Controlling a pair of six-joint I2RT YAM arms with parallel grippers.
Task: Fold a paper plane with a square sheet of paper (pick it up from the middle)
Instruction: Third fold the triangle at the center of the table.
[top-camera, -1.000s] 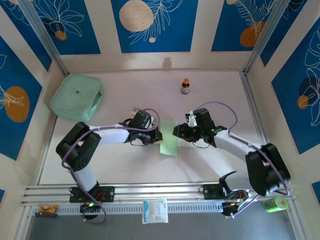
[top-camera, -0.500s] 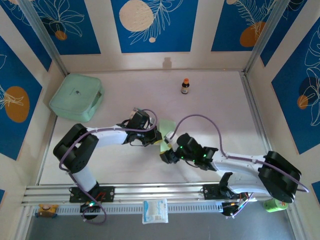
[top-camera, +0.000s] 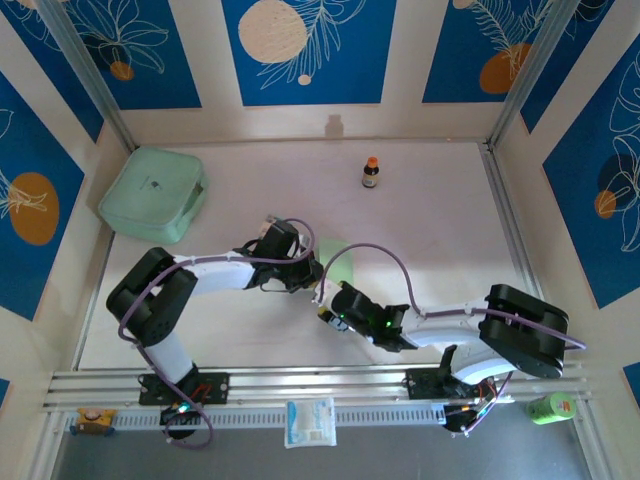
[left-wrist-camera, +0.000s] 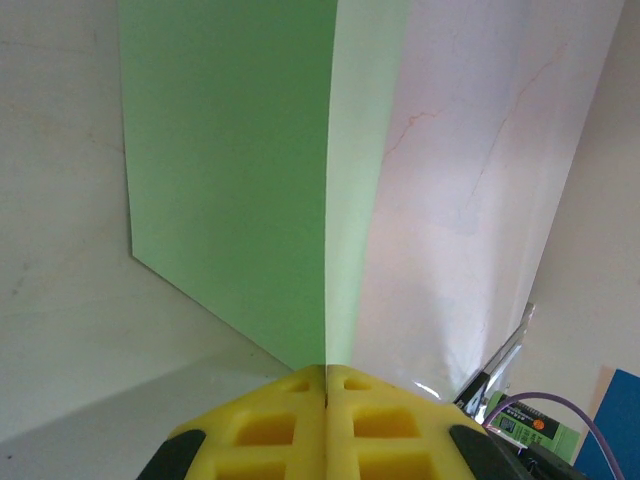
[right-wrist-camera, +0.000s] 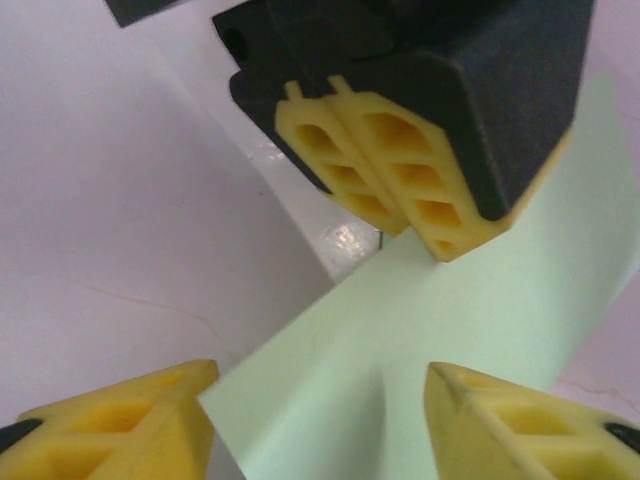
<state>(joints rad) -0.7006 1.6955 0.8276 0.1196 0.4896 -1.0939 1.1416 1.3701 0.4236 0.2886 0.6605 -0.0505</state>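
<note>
The square sheet of paper (top-camera: 341, 268) is pale lime green and bent along one straight crease. It stands off the table at mid-centre. My left gripper (top-camera: 306, 273) is shut on it, and in the left wrist view the yellow fingers (left-wrist-camera: 270, 420) pinch the crease of the paper (left-wrist-camera: 230, 170). My right gripper (top-camera: 326, 306) is open on the near side of the sheet. In the right wrist view its fingertips (right-wrist-camera: 120, 420) straddle a corner of the paper (right-wrist-camera: 470, 330) without touching it. The left gripper (right-wrist-camera: 405, 215) shows there above, shut on the sheet.
A mint-green rounded box (top-camera: 153, 193) lies at the back left. A small brown bottle (top-camera: 371, 172) stands at the back centre. A white packet (top-camera: 309, 421) rests on the front rail and a green object (top-camera: 552, 407) sits at the front right corner.
My right arm has swung from the right of the sheet down to its near side, with the gripper now low by the sheet's near corner. The left gripper has kept its hold in place.
</note>
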